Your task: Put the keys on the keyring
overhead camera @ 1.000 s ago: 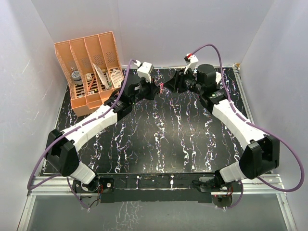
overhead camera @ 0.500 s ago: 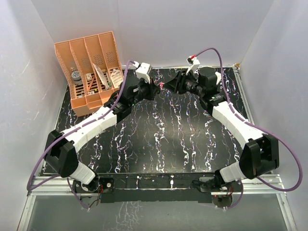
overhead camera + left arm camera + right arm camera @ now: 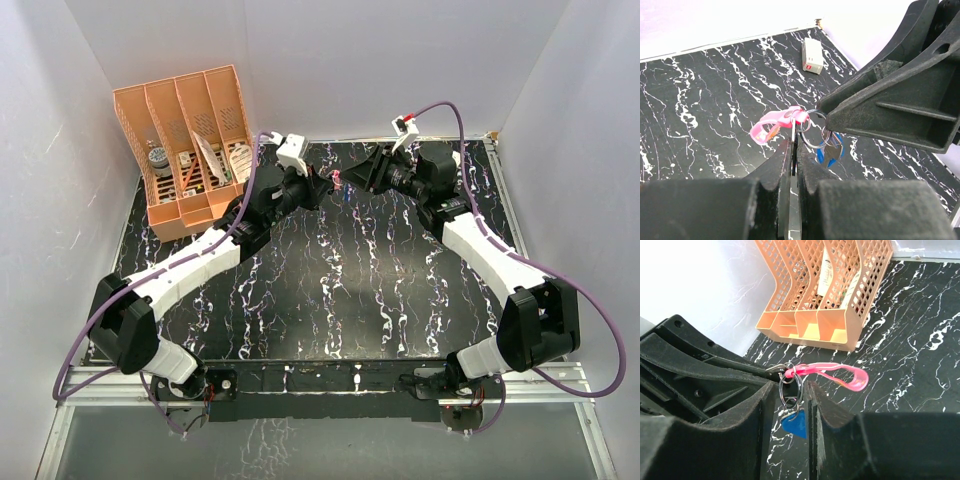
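The keyring, a pink strap (image 3: 774,125) with a metal ring (image 3: 810,134), hangs in the air at the table's back middle (image 3: 336,181). A blue-headed key (image 3: 831,152) dangles from the ring. My left gripper (image 3: 795,145) is shut on the thin metal clip at the strap's end. My right gripper (image 3: 791,388) faces it closely, and its fingers (image 3: 890,110) stand on either side of the ring (image 3: 801,390) and blue key (image 3: 796,423). A narrow gap still shows on both sides. The strap (image 3: 837,374) sticks out to the back beyond them.
An orange mesh file organizer (image 3: 190,150) with papers and small items stands at the back left, close behind the left arm. A small white box (image 3: 812,55) lies near the table's far edge. White walls close in the table at the back and sides.
The right gripper's jaws have narrowed around the ring and blue key. Both wrists have turned a little, with the keyring still held between them.
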Motion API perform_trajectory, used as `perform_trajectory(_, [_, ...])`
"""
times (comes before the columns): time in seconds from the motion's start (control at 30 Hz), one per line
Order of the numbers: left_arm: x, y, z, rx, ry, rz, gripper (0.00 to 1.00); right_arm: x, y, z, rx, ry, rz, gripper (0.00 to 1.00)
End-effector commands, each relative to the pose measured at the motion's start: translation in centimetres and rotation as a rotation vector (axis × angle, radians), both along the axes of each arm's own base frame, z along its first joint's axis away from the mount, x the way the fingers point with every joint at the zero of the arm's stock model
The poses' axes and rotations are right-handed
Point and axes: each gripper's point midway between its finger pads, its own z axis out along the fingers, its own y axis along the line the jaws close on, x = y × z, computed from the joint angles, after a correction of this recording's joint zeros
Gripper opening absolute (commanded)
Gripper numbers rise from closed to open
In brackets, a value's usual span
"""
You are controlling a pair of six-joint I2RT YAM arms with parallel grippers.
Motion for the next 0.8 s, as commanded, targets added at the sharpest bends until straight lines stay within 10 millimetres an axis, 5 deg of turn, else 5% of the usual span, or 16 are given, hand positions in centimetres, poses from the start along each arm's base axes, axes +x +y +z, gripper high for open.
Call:
perform_trajectory(0.0, [-0.79,0.14,4.3,-0.095,-0.095,-0.019,0.0,-0.25,0.23,2.3,0.05,-0.075,0.026,0.27])
perform_trajectory(0.4, [-0.9,0.36,5.16,-0.132,-0.127,-0.011,0.0,-0.59,0.38,2.17,0.074,-0.067,0.039,0.2])
perform_trajectory(0.63, [-0.82,0.29,4.88,-0.129,-0.13,-0.012,0.0,-0.75,0.21,2.54,0.082,-0.077,0.032,0.01])
perform_trajectory(0.77, [-0.75,0.19,4.52,-0.119,-0.133,-0.016,0.0,-0.78,0.1,2.77,0.084,-0.082,0.029,0.0])
